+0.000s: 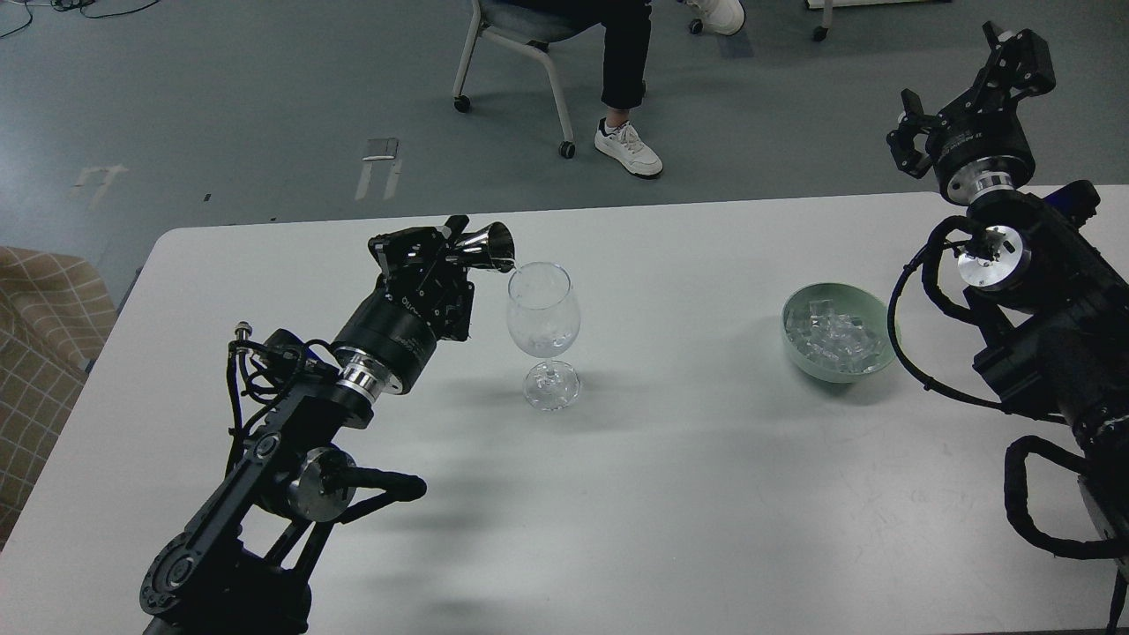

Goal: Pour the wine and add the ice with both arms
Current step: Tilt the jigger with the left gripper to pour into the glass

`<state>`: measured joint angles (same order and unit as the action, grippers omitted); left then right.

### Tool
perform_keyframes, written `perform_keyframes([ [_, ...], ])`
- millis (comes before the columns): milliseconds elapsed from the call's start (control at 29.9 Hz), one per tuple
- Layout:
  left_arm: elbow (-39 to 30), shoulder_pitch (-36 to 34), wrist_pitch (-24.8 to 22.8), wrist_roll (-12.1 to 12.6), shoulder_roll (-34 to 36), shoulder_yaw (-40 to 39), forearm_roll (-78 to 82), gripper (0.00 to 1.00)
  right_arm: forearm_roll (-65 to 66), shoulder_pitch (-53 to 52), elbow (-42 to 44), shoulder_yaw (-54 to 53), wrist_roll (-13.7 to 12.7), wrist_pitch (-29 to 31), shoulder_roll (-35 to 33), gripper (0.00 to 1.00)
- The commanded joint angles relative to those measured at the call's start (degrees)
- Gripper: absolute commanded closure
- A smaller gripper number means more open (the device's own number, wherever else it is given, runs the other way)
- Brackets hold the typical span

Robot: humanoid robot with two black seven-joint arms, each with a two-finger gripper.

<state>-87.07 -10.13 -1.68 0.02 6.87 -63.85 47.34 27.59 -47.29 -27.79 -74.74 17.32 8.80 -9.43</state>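
Note:
A clear wine glass stands upright on the white table. My left gripper is shut on a small silver measuring cup, tipped sideways with its mouth at the glass's left rim. The wine is too faint to make out. A pale green bowl at the right holds several clear ice cubes. My right gripper is raised behind the table's far right corner, open and empty, well above and behind the bowl.
A seated person's legs and a wheeled chair are beyond the table's far edge. A checked cushion lies off the left edge. My right arm's thick links stand just right of the bowl.

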Motion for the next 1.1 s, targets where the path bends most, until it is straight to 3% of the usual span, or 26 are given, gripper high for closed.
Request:
perform_keyframes([
  [0, 0.0, -0.4, 0.0, 0.1, 0.0, 1.4, 0.8, 0.83, 0.0, 0.0, 0.0, -0.1, 0.0, 0.0, 0.0, 0.0],
  [1070, -0.4, -3.5, 0.0, 0.4, 3.4, 3.0, 3.2, 0.83, 0.0, 0.4, 0.0, -0.2, 0.0, 0.1, 0.0, 0.0],
])
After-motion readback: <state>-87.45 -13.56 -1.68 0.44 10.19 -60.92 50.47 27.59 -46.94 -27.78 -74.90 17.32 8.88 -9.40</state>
